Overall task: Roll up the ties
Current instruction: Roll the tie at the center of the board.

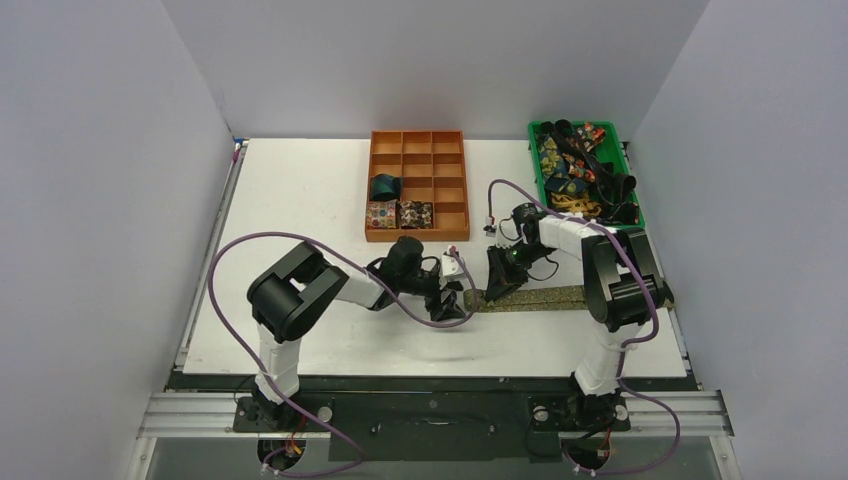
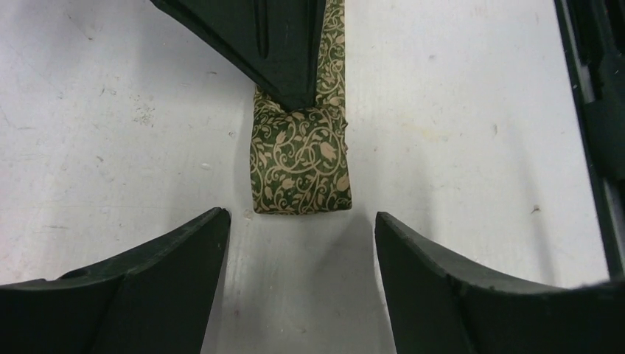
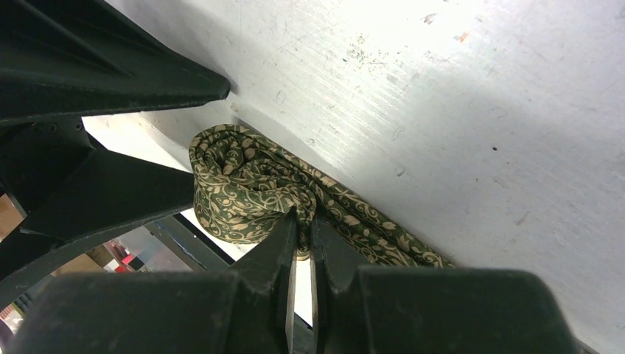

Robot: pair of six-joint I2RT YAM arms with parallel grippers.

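Plain grey walls [image 1: 100,150] enclose a white table [image 1: 300,190].

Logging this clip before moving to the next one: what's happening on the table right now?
Two arms are rolling a green necktie with a cream vine pattern on the white table. One end is coiled into a small roll; the rest lies flat. The shut right gripper pinches the strip between its tips just behind the roll. The open left gripper straddles the roll without touching it. Three rolled ties already sit in the orange compartment tray.
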